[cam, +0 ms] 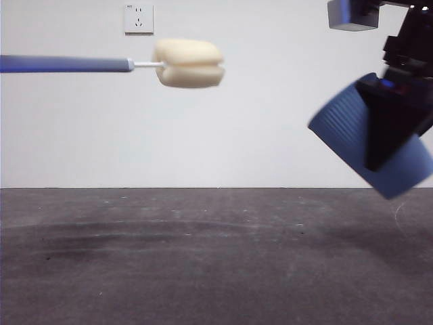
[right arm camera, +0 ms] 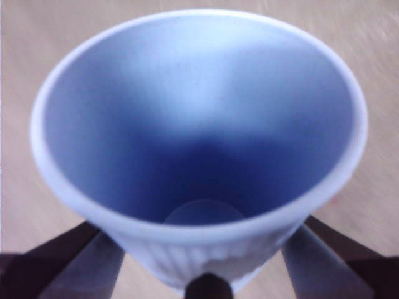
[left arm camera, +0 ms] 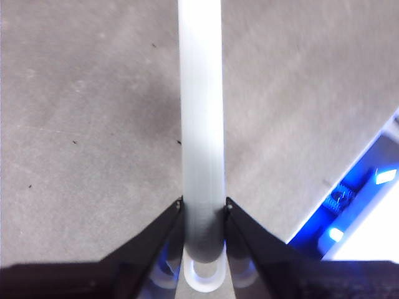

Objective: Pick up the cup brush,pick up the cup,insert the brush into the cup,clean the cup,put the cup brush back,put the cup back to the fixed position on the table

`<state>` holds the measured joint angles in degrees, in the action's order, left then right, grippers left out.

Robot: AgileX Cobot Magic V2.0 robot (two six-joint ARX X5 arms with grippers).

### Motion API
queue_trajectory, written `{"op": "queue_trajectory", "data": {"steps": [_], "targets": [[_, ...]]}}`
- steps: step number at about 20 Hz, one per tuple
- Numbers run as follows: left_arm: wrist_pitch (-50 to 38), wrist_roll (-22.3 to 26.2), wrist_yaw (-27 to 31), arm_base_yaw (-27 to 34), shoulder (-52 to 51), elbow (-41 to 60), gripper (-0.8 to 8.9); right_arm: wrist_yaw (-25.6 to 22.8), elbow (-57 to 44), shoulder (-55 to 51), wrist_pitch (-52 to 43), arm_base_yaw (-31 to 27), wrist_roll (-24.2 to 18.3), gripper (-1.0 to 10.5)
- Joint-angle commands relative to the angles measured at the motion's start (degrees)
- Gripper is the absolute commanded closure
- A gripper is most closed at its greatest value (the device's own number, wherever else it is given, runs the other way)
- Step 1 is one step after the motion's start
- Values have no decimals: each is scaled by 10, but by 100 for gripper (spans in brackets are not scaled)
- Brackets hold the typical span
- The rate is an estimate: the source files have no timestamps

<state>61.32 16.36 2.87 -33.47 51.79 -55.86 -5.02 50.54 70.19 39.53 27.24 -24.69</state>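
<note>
The cup brush [cam: 101, 64] hangs level high over the table [cam: 203, 257], its cream sponge head [cam: 189, 63] pointing right and its grey handle running off the left edge. In the left wrist view my left gripper [left arm camera: 202, 208] is shut on the handle [left arm camera: 201, 112] near its looped end. The blue ribbed cup [cam: 342, 128] is held tilted in the air at the right, well apart from the sponge. My right gripper [cam: 392, 128] is shut on it. The right wrist view looks into the cup's empty inside [right arm camera: 199, 124], with the right gripper [right arm camera: 199, 249] clamped on its lower body.
A white wall with a socket [cam: 139, 18] stands behind the table. A grey box on the right arm [cam: 352, 15] shows at the top right corner. Past the table's edge, blue-lit equipment [left arm camera: 361, 199] appears in the left wrist view.
</note>
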Motion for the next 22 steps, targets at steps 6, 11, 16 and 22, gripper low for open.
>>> {"op": "queue_trajectory", "data": {"steps": [6, 11, 16, 22], "targets": [[-13, 63, -14, -58, 69, 3, 822, -181, 4, 1, 36, 49, -174, 964], [-34, 63, -16, -87, 102, 3, 822, -257, 4, 2, 20, 84, -266, 964], [-58, 62, -17, -112, 118, 3, 822, -293, 4, 7, -7, 119, -314, 964], [-55, 59, -33, -118, 122, 3, 822, -344, 4, 41, -47, 156, -349, 964]]}}
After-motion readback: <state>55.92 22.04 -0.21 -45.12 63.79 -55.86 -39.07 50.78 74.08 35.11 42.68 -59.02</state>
